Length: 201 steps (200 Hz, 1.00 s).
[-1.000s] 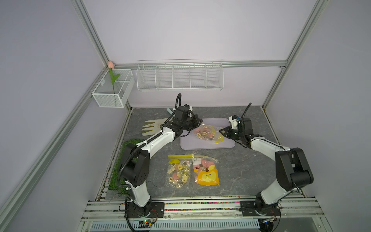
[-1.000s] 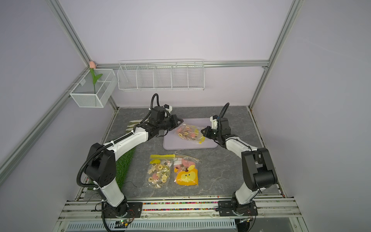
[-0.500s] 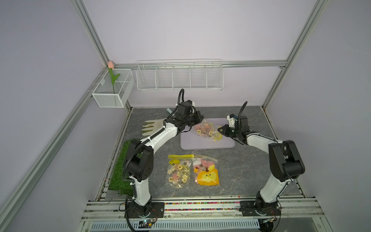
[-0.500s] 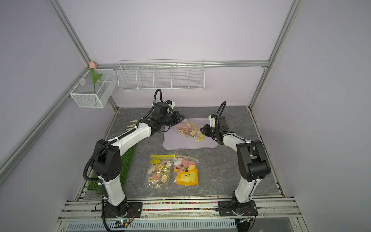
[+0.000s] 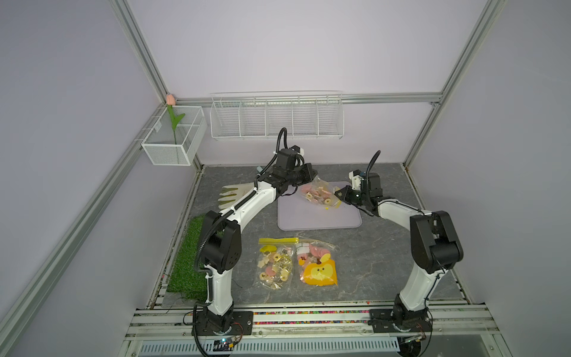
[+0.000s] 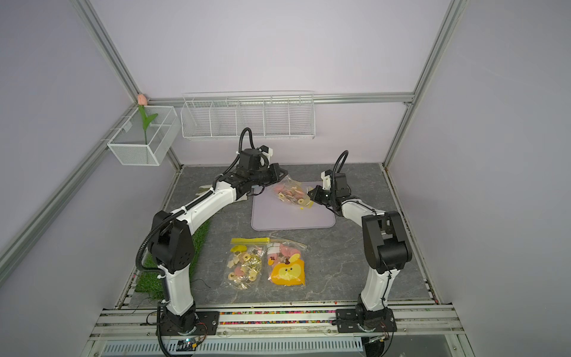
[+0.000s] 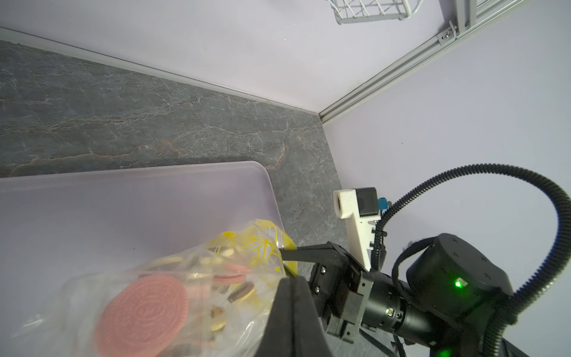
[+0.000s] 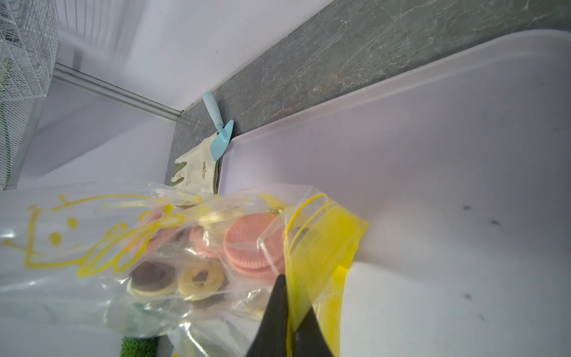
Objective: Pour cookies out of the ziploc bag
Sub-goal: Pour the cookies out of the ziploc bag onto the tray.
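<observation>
- Clear plastic ziploc bag with a yellow zip strip. The print is yellow line art, a boxy cartoon face and leaf outlines; no lettering I can read.
- The bag hangs between both grippers over the far edge of the flat lilac plastic tray, far-middle of the grey stone-pattern table. Can't tell if it touches the tray.
- Cookies are inside the bag: pink ridged discs, cream rings, dark brown pieces.
- Left gripper: jaws closed on the bag end opposite the zip strip. The arm is stretched long from the near-left base, wrist about level above the tray's far left corner.
- Right gripper: jaws pinched tight on the yellow zip strip. Elbow high, forearm low, reaching in at the tray's far right corner.
- Right wrist view: a small light-blue plastic trowel on a cream fabric glove, just beside a tray corner.
- Top views only: two more filled clear bags flat near the table's front edge.
</observation>
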Motion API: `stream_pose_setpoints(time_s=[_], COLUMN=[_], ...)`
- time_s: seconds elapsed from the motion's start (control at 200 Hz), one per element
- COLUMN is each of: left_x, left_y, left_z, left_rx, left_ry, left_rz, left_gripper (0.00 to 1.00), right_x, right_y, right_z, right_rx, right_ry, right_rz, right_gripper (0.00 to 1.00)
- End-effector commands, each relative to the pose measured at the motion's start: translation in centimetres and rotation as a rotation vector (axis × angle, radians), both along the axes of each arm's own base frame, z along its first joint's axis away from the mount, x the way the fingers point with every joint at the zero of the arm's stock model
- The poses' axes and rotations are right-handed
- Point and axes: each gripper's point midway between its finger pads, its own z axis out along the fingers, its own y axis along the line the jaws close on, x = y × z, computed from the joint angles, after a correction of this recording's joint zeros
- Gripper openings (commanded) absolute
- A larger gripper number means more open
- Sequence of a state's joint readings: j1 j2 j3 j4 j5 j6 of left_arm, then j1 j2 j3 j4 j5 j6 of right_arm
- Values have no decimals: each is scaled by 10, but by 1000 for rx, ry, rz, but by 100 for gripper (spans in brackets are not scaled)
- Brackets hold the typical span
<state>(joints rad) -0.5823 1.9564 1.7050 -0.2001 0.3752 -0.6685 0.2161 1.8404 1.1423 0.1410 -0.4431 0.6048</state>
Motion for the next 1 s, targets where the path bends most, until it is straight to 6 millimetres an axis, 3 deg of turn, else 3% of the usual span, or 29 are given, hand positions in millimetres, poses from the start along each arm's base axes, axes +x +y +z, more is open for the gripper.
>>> stream_pose_setpoints(time_s=[0.0, 0.39, 0.575, 0.6, 0.78, 1.0], left_x=[4, -2, -4, -4, -5, -1], left_y=[-5, -5, -1, 0, 3, 7], left_z=[10, 12, 13, 14, 22, 33], left_rx=[-11, 16, 37, 39, 51, 72], left_ry=[-50, -75, -84, -88, -109, -142], left_rz=[-36, -74, -73, -74, -68, -43], left_gripper=[0, 0, 0, 0, 0, 0], right_x=[1, -11, -19, -14, -22, -30], right_y=[3, 9, 6, -8, -18, -24], right_z=[-2, 16, 18, 17, 13, -4], right_rx=[11, 58, 44, 40, 35, 35], right_ry=[13, -17, -12, -8, -2, 28], right_rz=[27, 73, 64, 35, 16, 5], right_gripper=[10, 25, 17, 17, 9, 7])
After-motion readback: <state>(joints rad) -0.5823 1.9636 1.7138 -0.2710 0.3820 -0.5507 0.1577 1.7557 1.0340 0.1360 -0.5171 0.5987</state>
